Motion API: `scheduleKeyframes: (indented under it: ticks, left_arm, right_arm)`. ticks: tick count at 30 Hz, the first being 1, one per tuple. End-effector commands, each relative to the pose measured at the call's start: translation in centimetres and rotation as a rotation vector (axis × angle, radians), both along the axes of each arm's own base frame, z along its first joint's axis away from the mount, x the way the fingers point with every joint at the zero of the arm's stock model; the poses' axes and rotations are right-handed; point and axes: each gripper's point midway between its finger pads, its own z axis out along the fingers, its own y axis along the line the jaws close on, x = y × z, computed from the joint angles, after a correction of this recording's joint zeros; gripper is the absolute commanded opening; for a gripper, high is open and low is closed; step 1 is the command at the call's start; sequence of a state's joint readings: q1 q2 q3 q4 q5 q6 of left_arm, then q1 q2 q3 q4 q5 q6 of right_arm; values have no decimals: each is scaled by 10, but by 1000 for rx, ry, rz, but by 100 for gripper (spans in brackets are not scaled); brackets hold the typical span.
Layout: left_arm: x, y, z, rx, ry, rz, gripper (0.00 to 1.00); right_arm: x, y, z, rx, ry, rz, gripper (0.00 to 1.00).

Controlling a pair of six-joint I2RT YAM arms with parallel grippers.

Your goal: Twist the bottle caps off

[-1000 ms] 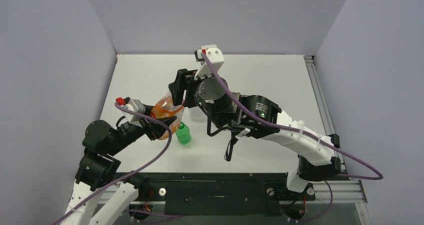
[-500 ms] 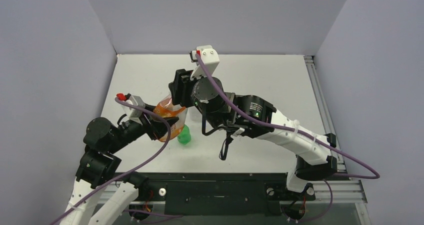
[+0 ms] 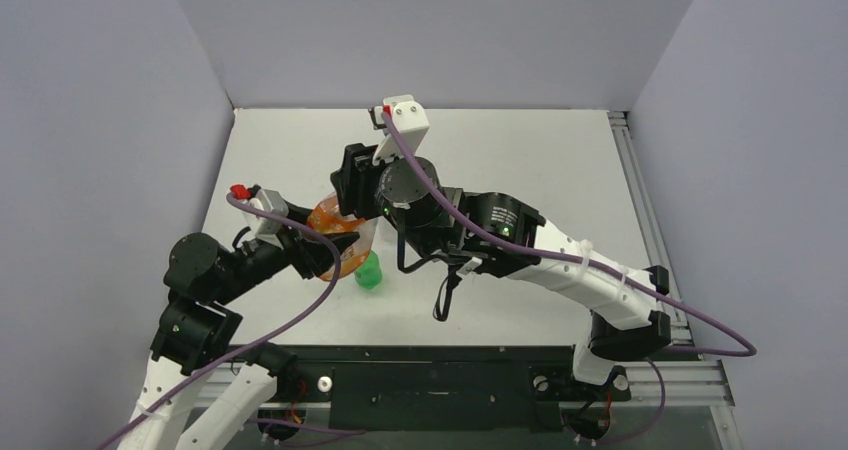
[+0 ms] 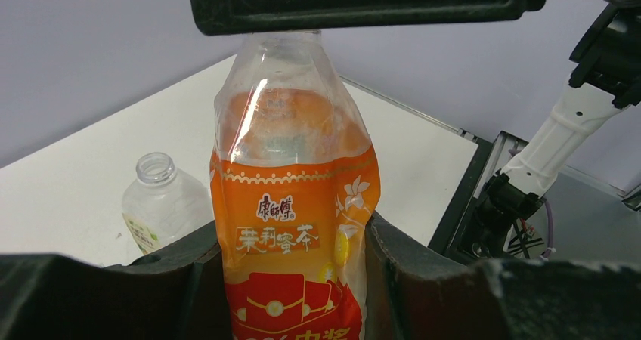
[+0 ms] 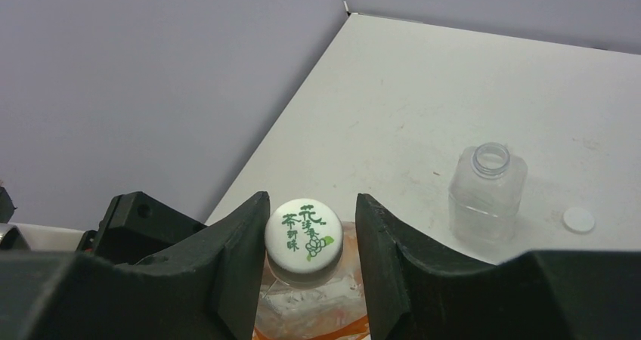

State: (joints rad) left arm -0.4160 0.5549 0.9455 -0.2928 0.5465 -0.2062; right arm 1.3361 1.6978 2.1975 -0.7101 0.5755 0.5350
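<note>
Top view: right arm (image 3: 560,255) hides the clear squarish plastic bottle (image 5: 487,193). Small green plastic bottle (image 3: 368,272) is half covered, cap unclear. Three bottles, two caps seen. Left gripper (image 4: 291,242) clamps the tall orange plastic bottle (image 4: 291,166). Right gripper (image 5: 310,208) fingers flank its white printed screw cap (image 5: 304,233), can't tell if gripping. Plain white cap (image 5: 579,220) lies loose on the white table (image 5: 453,75), near the open clear bottle.

Soft, even light leaves faint shadows on the counter (image 3: 560,160). Wrist views are sharp, with mild sheen on the orange bottle (image 4: 291,204).
</note>
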Motion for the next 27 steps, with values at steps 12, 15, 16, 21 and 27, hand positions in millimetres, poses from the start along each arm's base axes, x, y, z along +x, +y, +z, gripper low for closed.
scheduleKeyframes:
  ticks: [12, 15, 16, 21, 27]
  left_arm:
    - [-8, -2, 24, -35, -65, -37, 4]
    - [-10, -2, 23, -35, -65, -40, 4]
    - [-10, -2, 23, -35, -64, -40, 4]
    - [-10, -2, 23, -37, -65, -39, 3]
    - [-12, -1, 23, -39, -65, -41, 3]
  right_arm:
    - [4, -13, 26, 72, -39, -14, 42]
    - [6, -17, 32, 87, -44, -20, 44]
    - [7, -18, 33, 89, -45, -22, 45]
    - [8, -17, 31, 93, -40, -22, 41]
    - [8, -17, 32, 100, -40, -24, 32]
